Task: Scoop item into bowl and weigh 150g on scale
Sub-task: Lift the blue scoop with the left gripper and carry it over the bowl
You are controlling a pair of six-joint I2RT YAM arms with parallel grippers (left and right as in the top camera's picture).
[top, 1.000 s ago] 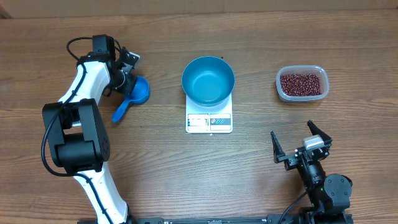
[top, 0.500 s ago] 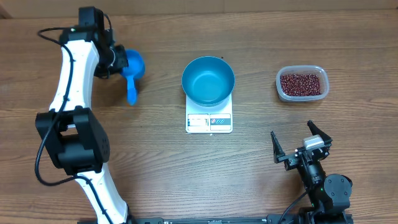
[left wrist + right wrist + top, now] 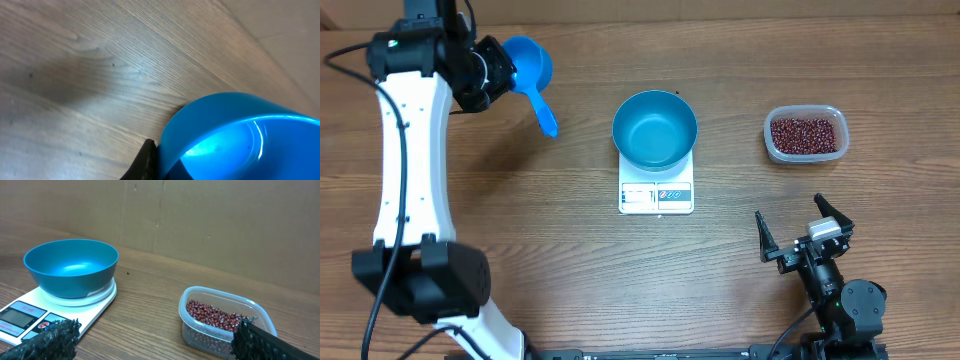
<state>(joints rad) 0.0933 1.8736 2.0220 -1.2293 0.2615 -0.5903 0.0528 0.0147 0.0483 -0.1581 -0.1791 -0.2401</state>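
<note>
My left gripper (image 3: 488, 72) is shut on the rim of a small blue scoop (image 3: 525, 62) at the far left of the table, the scoop's handle pointing to the front and slightly right. In the left wrist view the scoop (image 3: 240, 135) fills the lower right, with one dark finger (image 3: 145, 164) pressed against its wall. The empty blue bowl (image 3: 655, 130) (image 3: 70, 265) stands on the white scale (image 3: 656, 196) (image 3: 30, 315) at the centre. The red-brown beans (image 3: 806, 134) (image 3: 215, 314) lie in a clear tub at the right. My right gripper (image 3: 796, 226) (image 3: 155, 340) stands open at the front right, holding nothing.
The clear plastic tub (image 3: 770, 146) (image 3: 200, 336) sits to the right of the scale. A cardboard wall (image 3: 200, 215) runs along the table's far edge. Bare wood lies between the scoop and the scale.
The left arm has carried the scoop up off the table and toward the far edge, and the handle has swung round to the front and slightly right. The right arm has not moved.
</note>
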